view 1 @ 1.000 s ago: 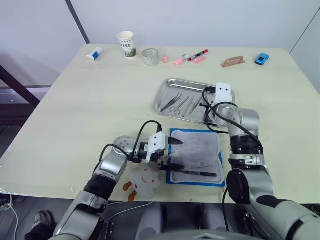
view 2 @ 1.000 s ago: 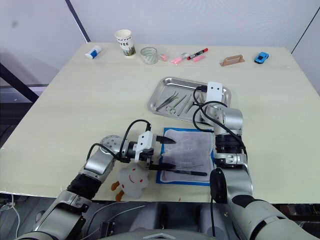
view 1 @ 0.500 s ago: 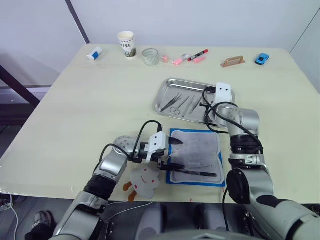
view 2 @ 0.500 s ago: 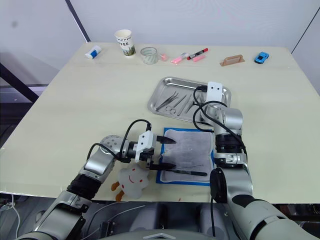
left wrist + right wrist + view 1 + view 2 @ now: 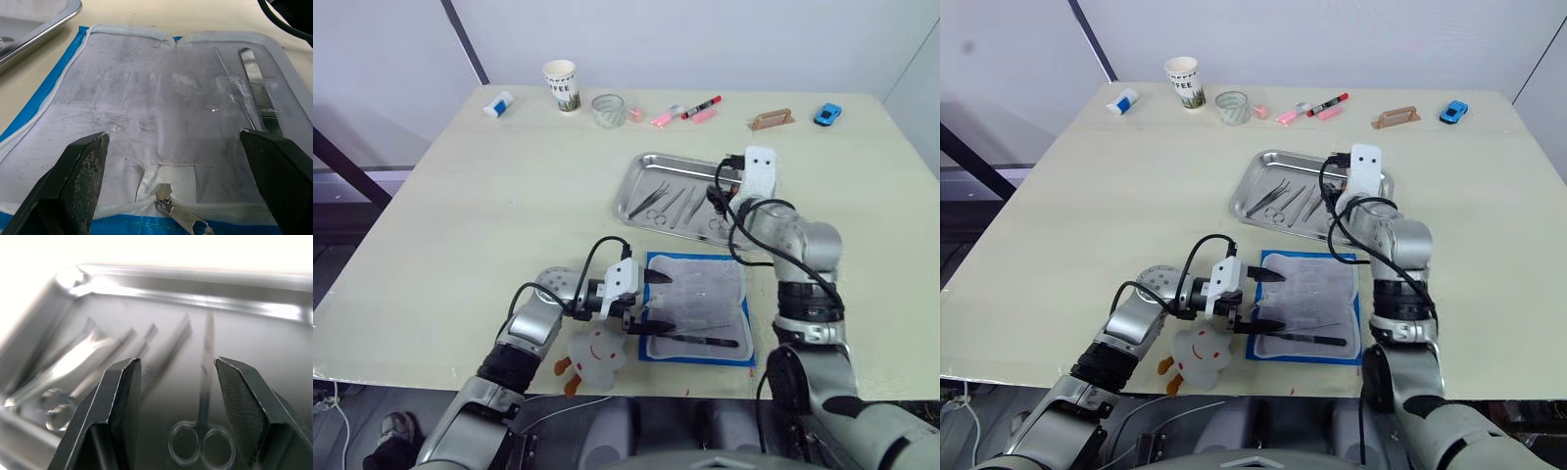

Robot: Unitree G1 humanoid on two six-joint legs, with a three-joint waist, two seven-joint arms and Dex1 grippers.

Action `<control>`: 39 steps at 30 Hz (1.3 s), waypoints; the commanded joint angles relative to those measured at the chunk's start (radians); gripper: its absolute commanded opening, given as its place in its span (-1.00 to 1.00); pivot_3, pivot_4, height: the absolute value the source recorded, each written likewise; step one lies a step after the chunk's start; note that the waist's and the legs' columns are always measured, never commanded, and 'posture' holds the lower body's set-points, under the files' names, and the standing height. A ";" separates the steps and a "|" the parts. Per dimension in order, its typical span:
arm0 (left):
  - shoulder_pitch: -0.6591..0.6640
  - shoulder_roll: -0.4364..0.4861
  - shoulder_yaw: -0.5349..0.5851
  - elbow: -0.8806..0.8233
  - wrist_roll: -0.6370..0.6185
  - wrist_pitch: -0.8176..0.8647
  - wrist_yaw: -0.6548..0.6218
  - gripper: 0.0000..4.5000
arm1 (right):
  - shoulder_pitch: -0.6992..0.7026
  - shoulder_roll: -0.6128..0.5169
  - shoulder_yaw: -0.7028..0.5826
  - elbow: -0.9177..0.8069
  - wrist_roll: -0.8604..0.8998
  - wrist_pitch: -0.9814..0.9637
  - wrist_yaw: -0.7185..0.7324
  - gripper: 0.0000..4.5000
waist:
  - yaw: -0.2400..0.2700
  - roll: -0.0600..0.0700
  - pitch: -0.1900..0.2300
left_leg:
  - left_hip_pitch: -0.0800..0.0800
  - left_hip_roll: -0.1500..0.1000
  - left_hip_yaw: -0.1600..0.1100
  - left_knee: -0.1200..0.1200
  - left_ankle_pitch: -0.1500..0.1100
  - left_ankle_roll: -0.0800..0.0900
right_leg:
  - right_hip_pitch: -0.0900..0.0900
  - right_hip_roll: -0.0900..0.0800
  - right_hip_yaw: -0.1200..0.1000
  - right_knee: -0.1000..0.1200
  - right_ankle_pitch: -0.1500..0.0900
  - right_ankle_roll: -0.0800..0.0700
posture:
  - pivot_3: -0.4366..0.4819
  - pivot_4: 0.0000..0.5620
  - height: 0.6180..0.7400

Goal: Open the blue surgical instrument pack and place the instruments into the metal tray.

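Note:
The blue surgical instrument pack lies open near the table's front edge, white lining up. A dark flat tool and a thin probe still rest in it along one side. My left gripper is open at the pack's left edge, one finger on each side of the zipper end, holding nothing. The metal tray sits just behind the pack with several instruments inside. My right gripper hangs open over the tray's right half, above ring-handled scissors, gripping nothing.
A white plush toy lies at the front edge under my left wrist. Along the far edge stand a small bottle, a paper cup, a glass, pink and red markers, a tan handle piece and a blue toy car.
My right arm has lifted, staying over the tray. The left gripper and the pack have stayed put.

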 commanded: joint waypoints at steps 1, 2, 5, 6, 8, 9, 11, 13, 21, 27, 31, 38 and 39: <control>0.026 0.009 -0.026 0.039 0.022 0.016 -0.010 1.00 | 0.068 -0.071 0.046 -0.128 0.034 -0.178 0.168 0.18 | 0.000 0.000 0.000 | 0.000 0.000 0.000 0.000 0.000 0.000 | 0.000 0.000 0.000 0.000 0.000 0.000 | -0.05 -0.47 1.00; 0.025 0.008 -0.024 0.042 0.021 0.013 -0.013 1.00 | 0.085 -0.078 0.023 -0.150 0.076 -0.165 0.197 0.18 | -0.001 0.000 0.000 | 0.000 0.000 0.000 0.000 0.000 0.000 | 0.000 0.000 0.000 0.000 0.000 0.000 | -0.05 -0.47 1.00; 0.023 0.009 -0.020 0.050 0.017 0.005 -0.021 1.00 | 0.142 -0.151 0.012 -0.212 0.154 -0.184 0.330 0.18 | -0.001 0.000 0.000 | 0.001 0.000 0.000 0.000 0.000 0.000 | 0.000 0.001 0.000 0.000 0.000 0.000 | -0.05 -0.47 1.00; 0.022 0.009 -0.019 0.053 0.015 0.003 -0.023 1.00 | 0.165 -0.184 0.019 -0.230 0.169 -0.202 0.381 0.18 | 0.000 0.000 0.000 | 0.001 0.000 0.000 0.000 0.000 0.000 | 0.000 0.001 0.000 0.000 0.000 0.000 | -0.05 -0.47 1.00; 0.022 0.009 -0.017 0.058 0.010 -0.004 -0.030 1.00 | 0.228 -0.266 0.030 -0.270 0.210 -0.237 0.515 0.30 | 0.000 0.000 0.000 | 0.001 0.000 0.000 0.000 0.000 0.000 | 0.000 0.001 0.000 0.000 0.000 0.000 | -0.05 -0.47 1.00; 0.022 0.010 -0.016 0.063 0.010 -0.010 -0.033 1.00 | 0.276 -0.324 0.026 -0.300 0.239 -0.258 0.608 0.42 | 0.006 0.000 0.000 | 0.000 0.000 0.000 0.000 0.000 0.000 | 0.000 0.001 0.000 0.000 0.000 0.000 | -0.05 -0.47 1.00; 0.024 0.012 -0.016 0.072 0.010 -0.020 -0.038 1.00 | 0.357 -0.419 0.007 -0.341 0.293 -0.300 0.748 0.79 | 0.005 -0.001 0.001 | -0.001 0.000 -0.002 0.000 0.000 0.000 | 0.001 0.001 0.000 -0.003 0.000 0.000 | -0.05 -0.47 1.00; 0.024 0.012 -0.015 0.076 0.009 -0.024 -0.040 1.00 | 0.411 -0.478 -0.010 -0.355 0.319 -0.339 0.819 0.98 | 0.001 -0.001 0.001 | -0.001 0.000 -0.001 0.000 -0.001 0.001 | 0.001 0.001 0.001 -0.004 0.000 0.000 | -0.05 -0.47 1.00; 0.010 0.013 -0.009 0.136 0.014 -0.059 -0.055 1.00 | 0.738 -0.717 -0.153 -0.410 0.353 -0.529 1.124 0.98 | 0.004 -0.003 0.002 | 0.001 -0.001 -0.001 0.000 -0.001 0.001 | 0.002 0.002 0.002 -0.003 0.000 0.000 | -0.05 -0.47 1.00; 0.001 0.013 -0.003 0.171 0.017 -0.081 -0.066 1.00 | 0.949 -0.808 -0.309 -0.415 0.357 -0.605 1.237 0.98 | 0.004 -0.004 0.002 | 0.002 -0.001 0.000 0.001 -0.001 0.001 | 0.003 0.003 0.003 -0.002 0.000 0.001 | -0.05 -0.47 1.00; -0.010 0.012 0.001 0.190 0.018 -0.090 -0.072 1.00 | 1.026 -0.846 -0.401 -0.417 0.370 -0.616 1.273 0.98 | 0.003 -0.004 0.002 | 0.002 -0.001 0.000 0.001 -0.001 0.001 | 0.003 0.004 0.004 -0.002 0.000 0.001 | -0.05 -0.47 1.00; -0.029 0.008 -0.001 0.201 0.014 -0.081 -0.084 1.00 | 1.013 -0.857 -0.375 -0.461 0.382 -0.601 1.241 0.98 | 0.003 -0.004 0.002 | 0.002 -0.001 0.000 0.001 -0.001 0.001 | 0.003 0.005 0.004 -0.002 0.000 0.001 | -0.05 -0.47 1.00; -0.030 0.008 -0.001 0.201 0.013 -0.080 -0.086 1.00 | 1.003 -0.859 -0.359 -0.476 0.383 -0.592 1.228 0.98 | 0.003 -0.004 0.002 | 0.002 -0.001 0.000 0.001 -0.001 0.001 | 0.003 0.005 0.004 -0.002 0.000 0.001 | -0.05 -0.47 1.00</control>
